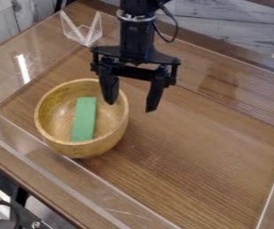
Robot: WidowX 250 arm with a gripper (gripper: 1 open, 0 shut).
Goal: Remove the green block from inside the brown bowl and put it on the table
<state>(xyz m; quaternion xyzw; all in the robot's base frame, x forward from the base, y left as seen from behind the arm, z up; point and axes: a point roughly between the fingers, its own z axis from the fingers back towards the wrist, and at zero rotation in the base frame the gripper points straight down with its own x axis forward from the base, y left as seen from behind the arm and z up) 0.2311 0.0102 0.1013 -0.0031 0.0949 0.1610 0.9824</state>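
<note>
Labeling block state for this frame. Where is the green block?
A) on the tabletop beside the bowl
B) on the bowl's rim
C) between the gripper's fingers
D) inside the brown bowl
D: the green block lies within the walls of the brown bowl.

camera: single view | raised above table [197, 152], angled down | whole bowl [48, 134] in frame

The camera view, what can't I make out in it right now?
- Camera view: the underside of the green block, hidden because it lies in the brown bowl.
- Camera view: the bowl's base, hidden by its walls.
- Camera view: the table's near end, cut off by the bottom edge.
</note>
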